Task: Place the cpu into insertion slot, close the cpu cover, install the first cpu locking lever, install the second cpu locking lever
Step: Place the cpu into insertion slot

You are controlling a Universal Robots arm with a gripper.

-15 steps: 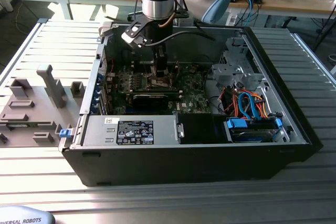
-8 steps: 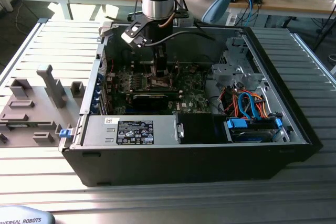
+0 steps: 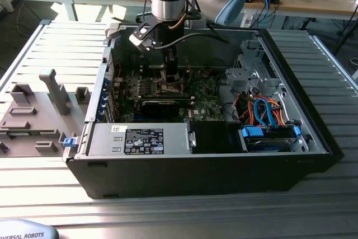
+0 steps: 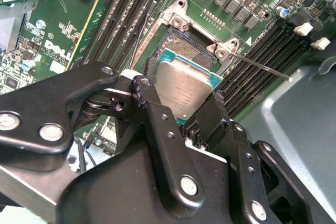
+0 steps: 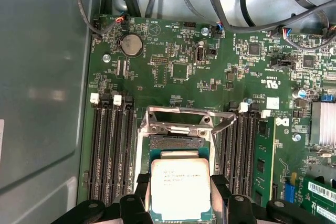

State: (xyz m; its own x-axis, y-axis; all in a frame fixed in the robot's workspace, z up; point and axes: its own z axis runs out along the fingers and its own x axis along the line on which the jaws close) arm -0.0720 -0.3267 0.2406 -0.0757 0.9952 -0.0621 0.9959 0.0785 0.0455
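Cpu [image 5: 180, 184], a flat silver square, is pinched by the black gripper [image 5: 181, 199] at the dark insertion slot [image 5: 176, 141].

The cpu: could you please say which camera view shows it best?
The first wrist view: the cpu faces the camera, nearly its whole silver top visible between the jaws. The second wrist view shows it tilted, one edge covered by the gripper. The exterior view leaves it too small to tell.
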